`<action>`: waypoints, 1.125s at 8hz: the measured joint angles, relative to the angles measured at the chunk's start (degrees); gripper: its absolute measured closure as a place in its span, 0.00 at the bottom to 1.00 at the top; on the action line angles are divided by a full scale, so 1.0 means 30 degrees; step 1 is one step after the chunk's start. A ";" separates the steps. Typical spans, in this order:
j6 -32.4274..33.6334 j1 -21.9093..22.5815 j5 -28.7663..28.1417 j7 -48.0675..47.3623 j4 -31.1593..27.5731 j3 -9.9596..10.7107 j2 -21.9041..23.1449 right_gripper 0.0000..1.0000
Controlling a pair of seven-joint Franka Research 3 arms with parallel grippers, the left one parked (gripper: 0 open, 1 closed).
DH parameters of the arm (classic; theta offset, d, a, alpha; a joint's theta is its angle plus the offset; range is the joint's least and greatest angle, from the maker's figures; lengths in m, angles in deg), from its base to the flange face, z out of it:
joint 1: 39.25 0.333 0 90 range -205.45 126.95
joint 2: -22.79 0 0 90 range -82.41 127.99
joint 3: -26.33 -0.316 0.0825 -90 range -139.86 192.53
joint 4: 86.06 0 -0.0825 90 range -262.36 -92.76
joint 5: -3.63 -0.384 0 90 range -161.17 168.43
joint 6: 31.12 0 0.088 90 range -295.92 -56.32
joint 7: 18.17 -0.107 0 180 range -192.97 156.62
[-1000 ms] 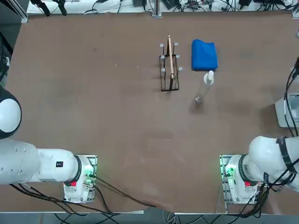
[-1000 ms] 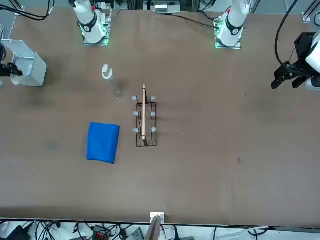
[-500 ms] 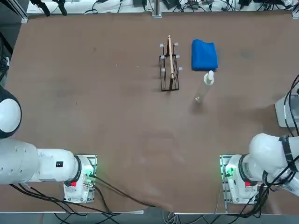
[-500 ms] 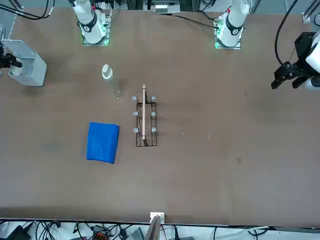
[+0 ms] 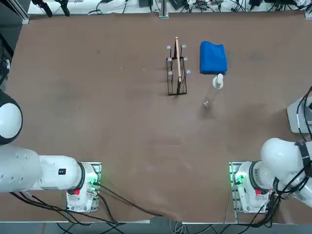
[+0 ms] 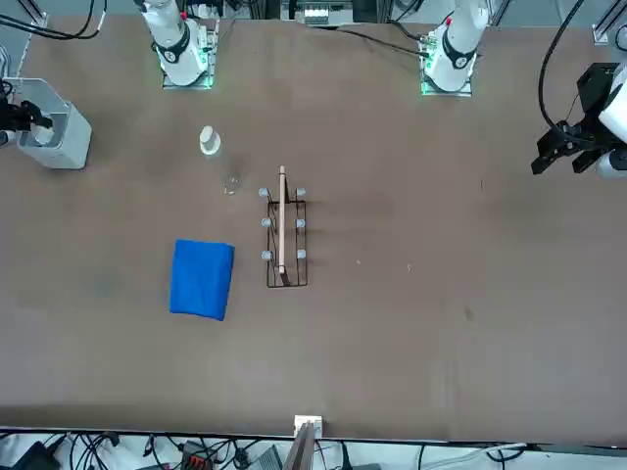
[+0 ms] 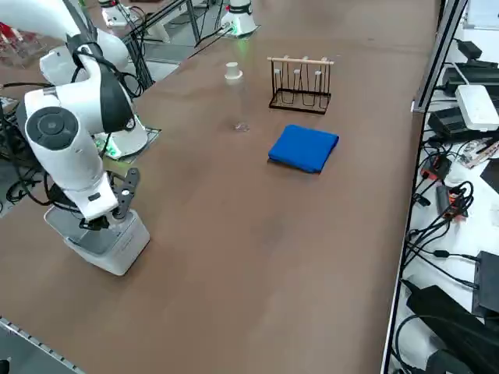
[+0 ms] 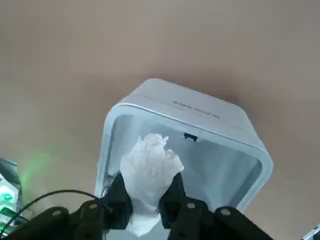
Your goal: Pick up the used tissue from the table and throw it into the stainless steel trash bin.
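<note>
Right gripper [image 8: 146,197], positioned above the stainless steel trash bin [image 8: 200,112].

The used tissue [image 8: 149,170] is seen between the two fingers [image 8: 120,197], which stand only narrowly apart and are pressed against its sides; the white wad is thus kept in the grip, crumpled and bulging out beyond the fingertips. The bin's open mouth is found directly beneath the tissue, its rounded rim ringing the wad. The bin is stood on the brown table [image 8: 75,50], at its edge.

In the top view, a dark wire rack [image 5: 176,69] stands upper centre, a blue cloth [image 5: 213,57] just right of it, a small white bottle [image 5: 217,81] below the cloth.
</note>
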 joint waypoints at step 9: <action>0.1565 0.4288 -0.3121 0.0398 0.4617 -0.1138 0.0392 0.00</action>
